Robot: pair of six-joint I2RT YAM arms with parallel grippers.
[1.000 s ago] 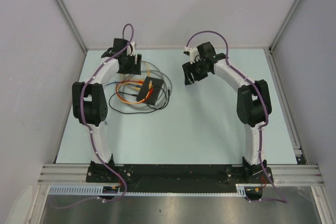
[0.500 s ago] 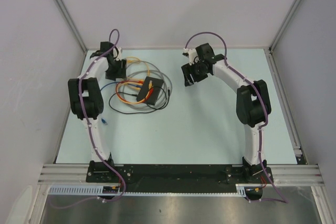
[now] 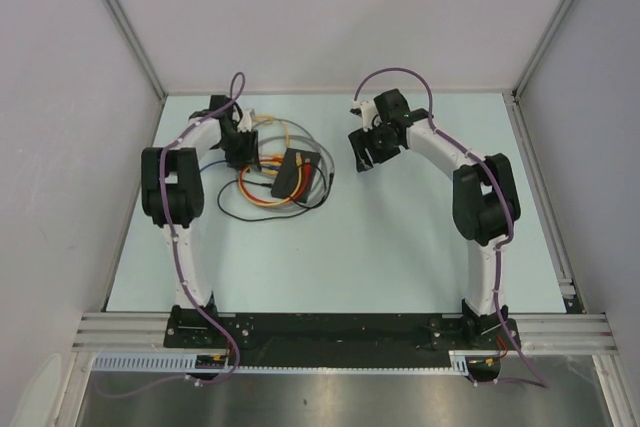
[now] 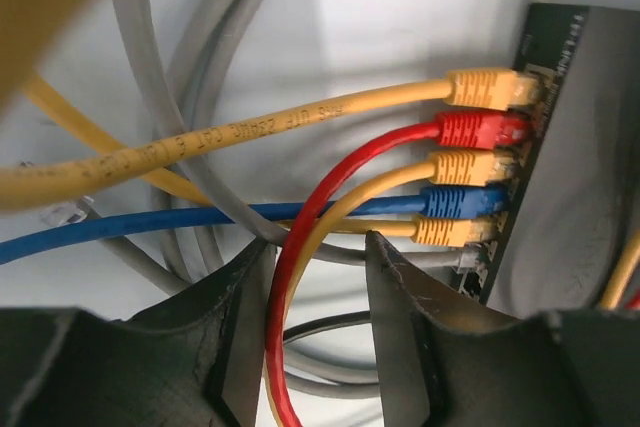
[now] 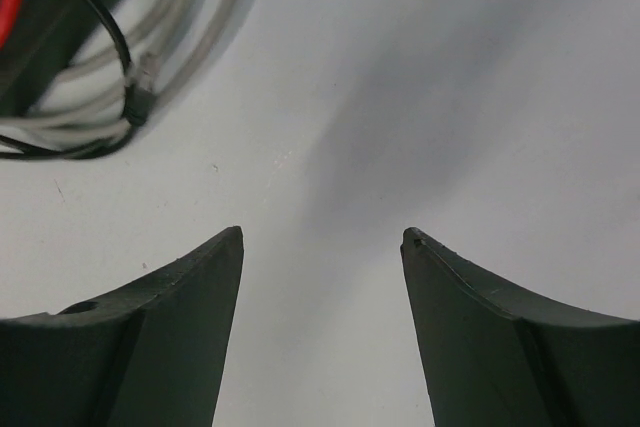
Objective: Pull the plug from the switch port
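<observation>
The switch point(image 3: 291, 175) is a flat black box lying among coiled cables at the back left of the table. In the left wrist view its socket edge point(image 4: 540, 147) holds several plugs in a row: yellow point(image 4: 488, 88), red point(image 4: 482, 130), yellow point(image 4: 468, 166), blue point(image 4: 458, 200) and yellow point(image 4: 448, 232). My left gripper point(image 4: 320, 247) is open just left of the plugs; the red cable point(image 4: 290, 297) and a yellow one pass loosely between its jaws. My right gripper point(image 5: 322, 235) is open and empty over bare table, right of the switch point(image 3: 362, 152).
Orange, grey, black and blue cables point(image 3: 262, 187) loop around the switch. Grey cables point(image 5: 150, 77) and a loose clear plug lie at the right wrist view's top left. White walls enclose the table on three sides.
My left arm swung out to the back left, then came in toward the switch's plug side. The switch and cables shifted and turned slightly. The right arm barely moved.
</observation>
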